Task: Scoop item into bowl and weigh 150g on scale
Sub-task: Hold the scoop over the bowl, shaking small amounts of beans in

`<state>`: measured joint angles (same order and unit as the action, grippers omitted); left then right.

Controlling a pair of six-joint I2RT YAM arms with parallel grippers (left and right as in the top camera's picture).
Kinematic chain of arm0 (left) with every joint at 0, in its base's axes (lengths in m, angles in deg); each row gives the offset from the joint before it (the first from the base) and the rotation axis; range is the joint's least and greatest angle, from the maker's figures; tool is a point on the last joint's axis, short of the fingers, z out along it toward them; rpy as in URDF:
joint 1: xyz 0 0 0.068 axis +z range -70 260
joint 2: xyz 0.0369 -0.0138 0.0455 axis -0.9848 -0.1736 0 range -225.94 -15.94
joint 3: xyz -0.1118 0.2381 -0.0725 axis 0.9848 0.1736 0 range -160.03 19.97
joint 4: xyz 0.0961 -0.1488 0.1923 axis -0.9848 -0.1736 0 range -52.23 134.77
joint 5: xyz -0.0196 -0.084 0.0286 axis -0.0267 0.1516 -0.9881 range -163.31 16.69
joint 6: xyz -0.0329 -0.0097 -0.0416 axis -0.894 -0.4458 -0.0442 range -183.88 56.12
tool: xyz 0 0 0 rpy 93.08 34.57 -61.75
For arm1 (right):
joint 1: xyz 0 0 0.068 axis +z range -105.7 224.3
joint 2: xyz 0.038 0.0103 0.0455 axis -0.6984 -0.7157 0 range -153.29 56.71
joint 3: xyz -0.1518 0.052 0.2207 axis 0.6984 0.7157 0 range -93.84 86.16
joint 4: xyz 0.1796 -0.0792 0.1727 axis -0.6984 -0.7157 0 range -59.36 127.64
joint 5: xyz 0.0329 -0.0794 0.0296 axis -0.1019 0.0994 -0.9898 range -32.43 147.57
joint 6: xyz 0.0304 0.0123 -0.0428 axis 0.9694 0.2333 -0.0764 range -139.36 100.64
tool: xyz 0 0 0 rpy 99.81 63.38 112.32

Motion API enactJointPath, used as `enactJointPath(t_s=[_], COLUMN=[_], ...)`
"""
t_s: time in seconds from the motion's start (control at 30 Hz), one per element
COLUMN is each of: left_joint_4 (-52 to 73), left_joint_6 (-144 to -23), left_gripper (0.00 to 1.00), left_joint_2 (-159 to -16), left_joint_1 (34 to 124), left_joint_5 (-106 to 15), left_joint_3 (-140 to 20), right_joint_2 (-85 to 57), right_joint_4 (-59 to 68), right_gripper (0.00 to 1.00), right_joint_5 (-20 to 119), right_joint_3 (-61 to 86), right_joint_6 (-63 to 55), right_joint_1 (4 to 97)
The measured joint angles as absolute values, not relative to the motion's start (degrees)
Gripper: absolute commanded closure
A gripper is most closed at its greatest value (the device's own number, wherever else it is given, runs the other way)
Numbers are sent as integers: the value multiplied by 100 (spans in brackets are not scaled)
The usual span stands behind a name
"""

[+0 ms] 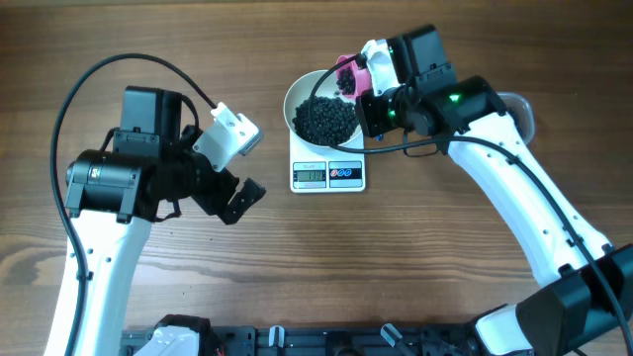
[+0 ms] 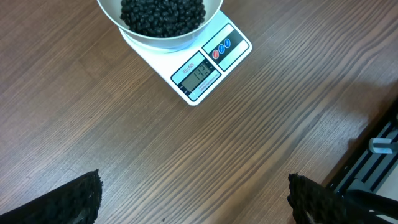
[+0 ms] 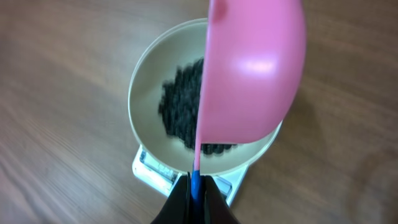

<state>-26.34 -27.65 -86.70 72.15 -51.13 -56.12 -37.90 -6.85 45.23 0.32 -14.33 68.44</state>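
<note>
Over the bowl (image 3: 140, 99) of black item (image 3: 180, 115), right gripper (image 3: 194, 186) pinches tilted pink scoop (image 3: 249, 68) by its handle; left gripper (image 2: 193, 199) gapes wide, well left of scale (image 2: 205, 68).

The left arm (image 1: 99, 277) and the right arm (image 1: 524, 208) are white tubes with fat black joints. A thin black cable (image 1: 138, 56) loops over the left one, and a small green light (image 1: 454, 98) glows on the right one. The left gripper (image 2: 193, 186) has black, bumpy fingers (image 2: 78, 199).
</note>
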Motion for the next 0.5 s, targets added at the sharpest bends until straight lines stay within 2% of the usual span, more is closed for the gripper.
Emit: enactJointPath(t_s=[0.5], left_joint_4=[-2634], left_joint_6=[-2767], left_gripper=[0], left_joint_2=[-8670], left_joint_1=[7215], left_joint_5=[-5113], left_joint_3=[-5612], right_joint_2=[-3983], right_joint_4=[-580], right_gripper=[96], right_joint_5=[4453], right_joint_3=[45], right_joint_6=[-1413], right_joint_1=[6929])
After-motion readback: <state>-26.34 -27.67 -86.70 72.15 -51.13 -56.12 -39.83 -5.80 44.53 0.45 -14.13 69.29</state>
